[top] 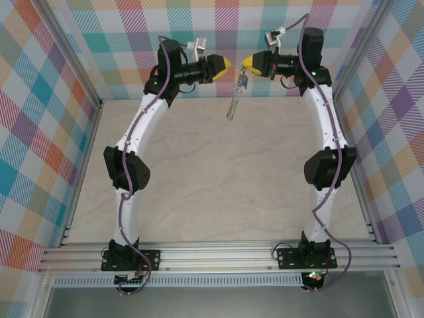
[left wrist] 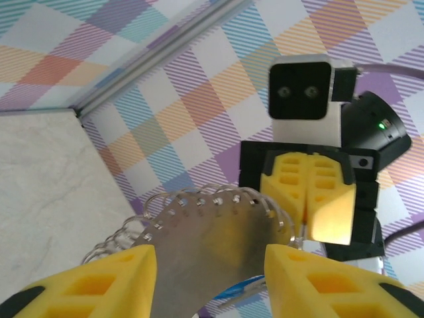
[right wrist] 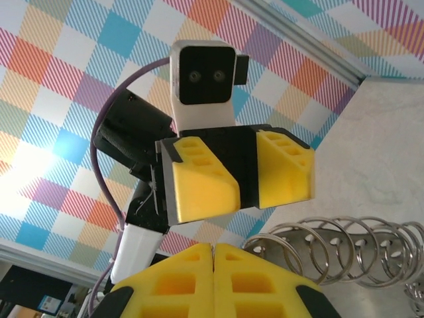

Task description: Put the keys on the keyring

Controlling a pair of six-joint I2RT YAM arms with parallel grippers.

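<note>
Below the right gripper (top: 246, 64) hangs the keyring (top: 232, 106).

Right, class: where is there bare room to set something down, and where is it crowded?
Bare: the tabletop between the arms, base rail to far wall. Crowded: above its far end, where left gripper and right gripper face across the hanging keyring.

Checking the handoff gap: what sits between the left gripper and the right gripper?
The keyring, held by the shut right gripper, just ahead of the open left gripper; the left wrist view shows it best.
</note>
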